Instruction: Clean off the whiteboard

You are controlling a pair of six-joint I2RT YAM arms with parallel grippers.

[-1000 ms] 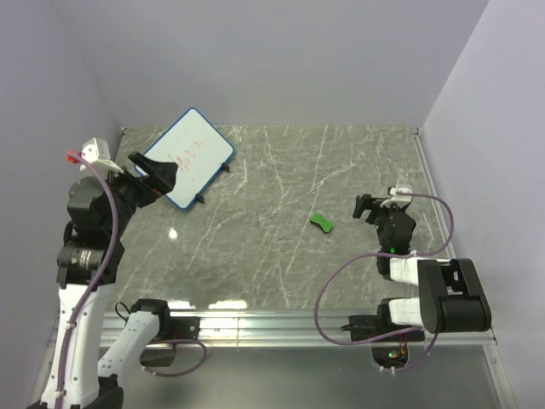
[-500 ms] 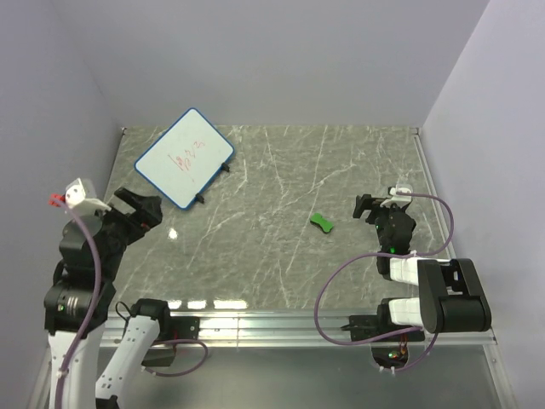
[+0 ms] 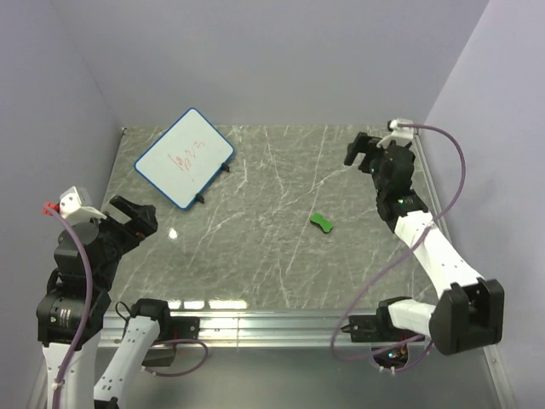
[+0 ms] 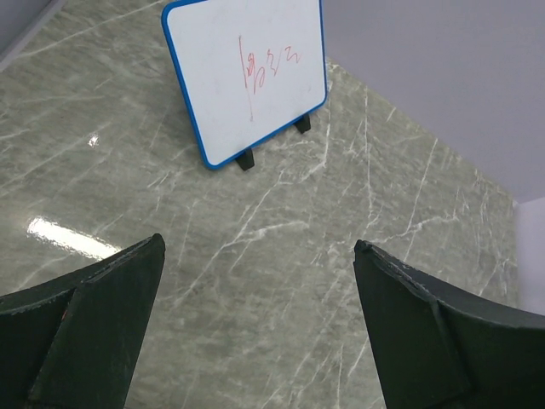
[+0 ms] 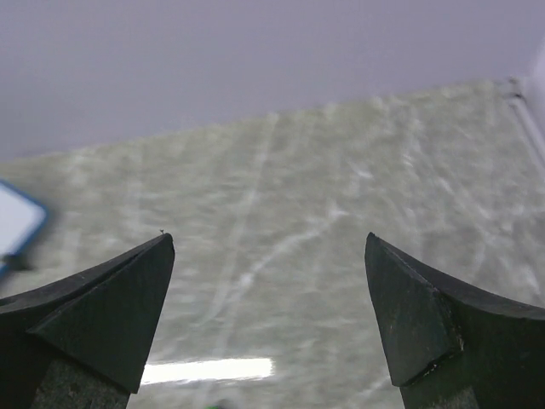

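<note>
Whiteboard [image 3: 200, 136]: light, rigid, smooth-faced, judged prone to sliding; best steadied at blue frame. Red marks [image 4: 268, 68] unerased. Left gripper [image 4: 258, 247] and right gripper [image 5: 268, 239] seen spread, empty

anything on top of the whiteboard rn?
Only red scribbles near the middle of the whiteboard; nothing rests on it. The patch of table beneath it is covered, so it cannot be seen.

Blurred whiteboard [image 5: 15, 223], mostly beyond edge
</note>
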